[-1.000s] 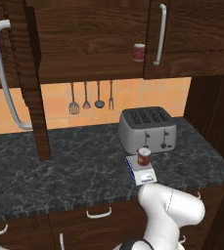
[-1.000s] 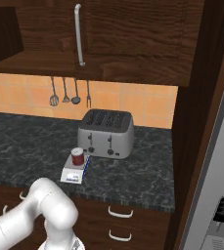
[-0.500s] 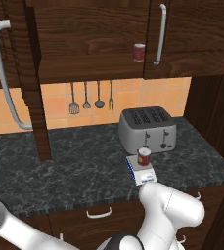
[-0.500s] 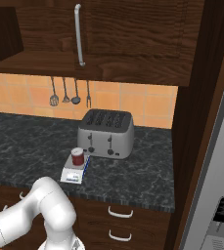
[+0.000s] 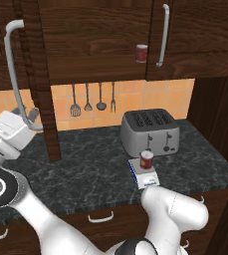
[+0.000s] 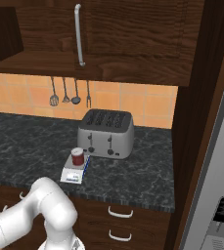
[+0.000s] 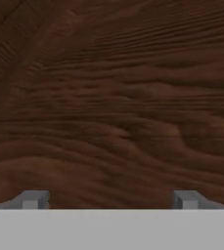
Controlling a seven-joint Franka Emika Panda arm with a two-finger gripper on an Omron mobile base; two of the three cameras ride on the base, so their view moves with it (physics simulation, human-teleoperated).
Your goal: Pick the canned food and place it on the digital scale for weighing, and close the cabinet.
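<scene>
Dark counter (image 5: 85,169): canned food (image 5: 146,160) on digital scale (image 5: 144,174), label unreadable.

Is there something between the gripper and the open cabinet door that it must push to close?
Nothing visible stands between them. In the hand view the gripper faces bare wood grain of the cabinet close up, fingertips apart. The canned food already sits on the digital scale, away from the door.

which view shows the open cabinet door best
The left base view: the cabinet door stands swung out edge-on, its bar handle clear. The hand view has only close wood grain beyond the fingers. The right base view shows a shut door.
</scene>
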